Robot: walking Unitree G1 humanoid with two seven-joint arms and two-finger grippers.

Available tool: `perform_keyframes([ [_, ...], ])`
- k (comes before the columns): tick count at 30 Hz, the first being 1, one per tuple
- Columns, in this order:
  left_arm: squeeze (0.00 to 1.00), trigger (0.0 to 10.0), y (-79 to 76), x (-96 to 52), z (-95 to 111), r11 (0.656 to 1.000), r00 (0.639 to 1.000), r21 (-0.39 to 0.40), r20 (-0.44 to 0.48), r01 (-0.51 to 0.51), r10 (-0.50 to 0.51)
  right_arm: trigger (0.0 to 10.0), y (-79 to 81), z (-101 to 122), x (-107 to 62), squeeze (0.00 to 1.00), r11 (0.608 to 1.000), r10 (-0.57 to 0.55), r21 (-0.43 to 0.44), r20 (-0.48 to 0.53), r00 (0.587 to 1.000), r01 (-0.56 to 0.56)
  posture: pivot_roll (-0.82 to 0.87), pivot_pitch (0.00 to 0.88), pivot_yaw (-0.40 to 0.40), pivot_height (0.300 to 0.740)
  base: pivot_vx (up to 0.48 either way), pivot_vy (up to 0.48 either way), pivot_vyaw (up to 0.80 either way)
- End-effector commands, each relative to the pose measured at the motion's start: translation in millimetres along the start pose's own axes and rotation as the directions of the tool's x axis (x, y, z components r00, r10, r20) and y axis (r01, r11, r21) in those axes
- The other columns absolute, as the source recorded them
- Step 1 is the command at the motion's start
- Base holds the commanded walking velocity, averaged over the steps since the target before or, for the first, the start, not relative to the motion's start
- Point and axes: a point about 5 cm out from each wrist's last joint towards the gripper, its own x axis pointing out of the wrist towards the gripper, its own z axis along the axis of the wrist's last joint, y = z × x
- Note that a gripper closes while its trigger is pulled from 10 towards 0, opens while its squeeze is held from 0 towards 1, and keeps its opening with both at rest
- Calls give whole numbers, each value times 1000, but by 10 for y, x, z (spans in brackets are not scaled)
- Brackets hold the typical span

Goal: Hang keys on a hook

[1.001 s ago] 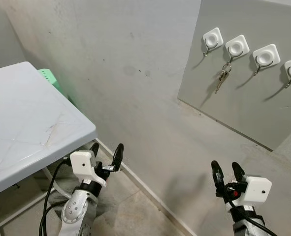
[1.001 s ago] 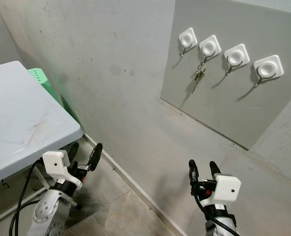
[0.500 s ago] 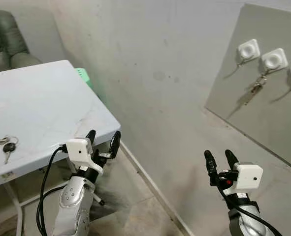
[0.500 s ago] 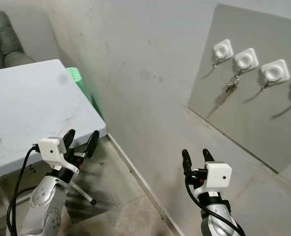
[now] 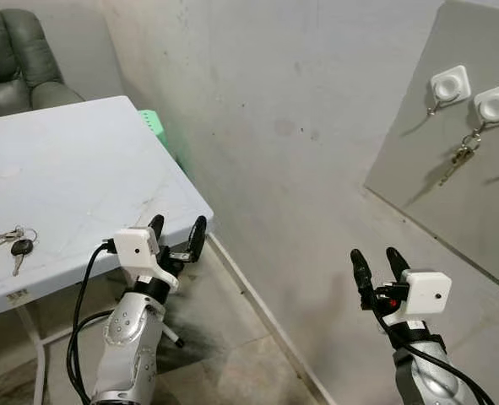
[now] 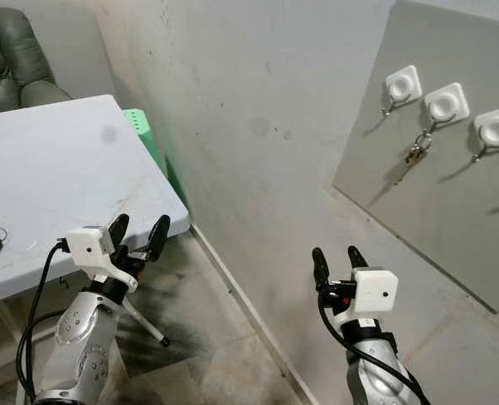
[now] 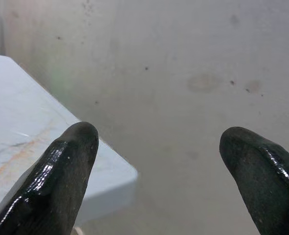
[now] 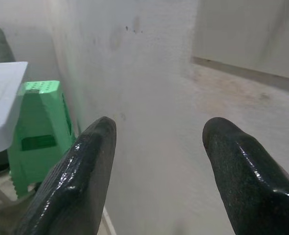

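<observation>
View has swung left since a second ago: bunch of metal keys (image 5: 11,243) on white tabletop (image 5: 72,169) now visible. Left gripper (image 5: 175,238), right gripper (image 5: 376,264) spread wide, empty. One set already hangs on white square wall hook (image 5: 496,103). Judged: pickup next.

The camera swings toward the robot's left, so the whole scene shifts right. The wall board (image 5: 477,160) slides to the right edge, showing two white hooks (image 5: 449,83) instead of four. More of the white table (image 5: 72,177) comes into sight, along with a bunch of keys (image 5: 13,242) on it and a dark green armchair (image 5: 17,63) behind.
</observation>
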Motion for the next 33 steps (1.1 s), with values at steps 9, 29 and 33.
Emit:
perform_keyframes([
  [9,0,10000,30,-18,-18,1000,1000,6,-10,-25,25,10000,7,-5,0,0,1000,8,5,-10,1000,-8,-21,31,-42,740,0,0,800],
  [29,0,10000,15,10,-34,1000,1000,-14,-16,-17,16,10000,6,24,26,0,999,19,48,2,1000,-19,-23,9,-46,740,0,0,600],
  [33,0,10000,20,4,-43,1000,1000,-18,-18,-17,16,10000,5,13,19,0,999,14,53,0,1000,-14,-22,3,-44,740,0,0,0],
])
